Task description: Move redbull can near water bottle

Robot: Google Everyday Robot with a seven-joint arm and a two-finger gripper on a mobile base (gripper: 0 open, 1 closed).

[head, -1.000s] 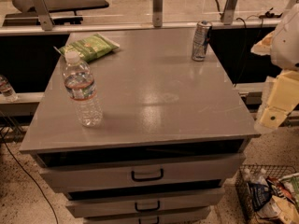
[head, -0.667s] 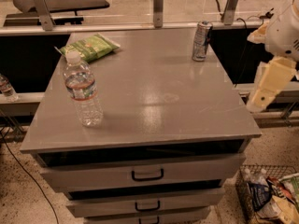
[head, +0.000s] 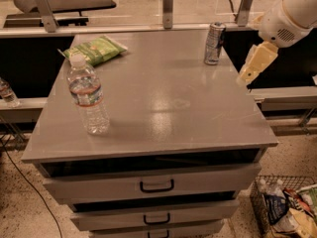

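Note:
The redbull can (head: 214, 43) stands upright near the far right corner of the grey cabinet top (head: 163, 103). The water bottle (head: 87, 94), clear with a white cap and a red-banded label, stands upright on the left side, closer to the front. My gripper (head: 251, 67) hangs off the white arm at the right edge of the top. It is a little to the right of the can and nearer the front, apart from it and holding nothing.
A green snack bag (head: 96, 49) lies at the far left corner. A smaller clear bottle (head: 7, 93) shows at the left edge, below the top. Drawers (head: 156, 185) face front. A wire basket of items (head: 287, 207) sits on the floor at lower right.
My arm and gripper have moved back and to the left, from beside the top's right front edge toward the redbull can. The can and the bottle have not moved.

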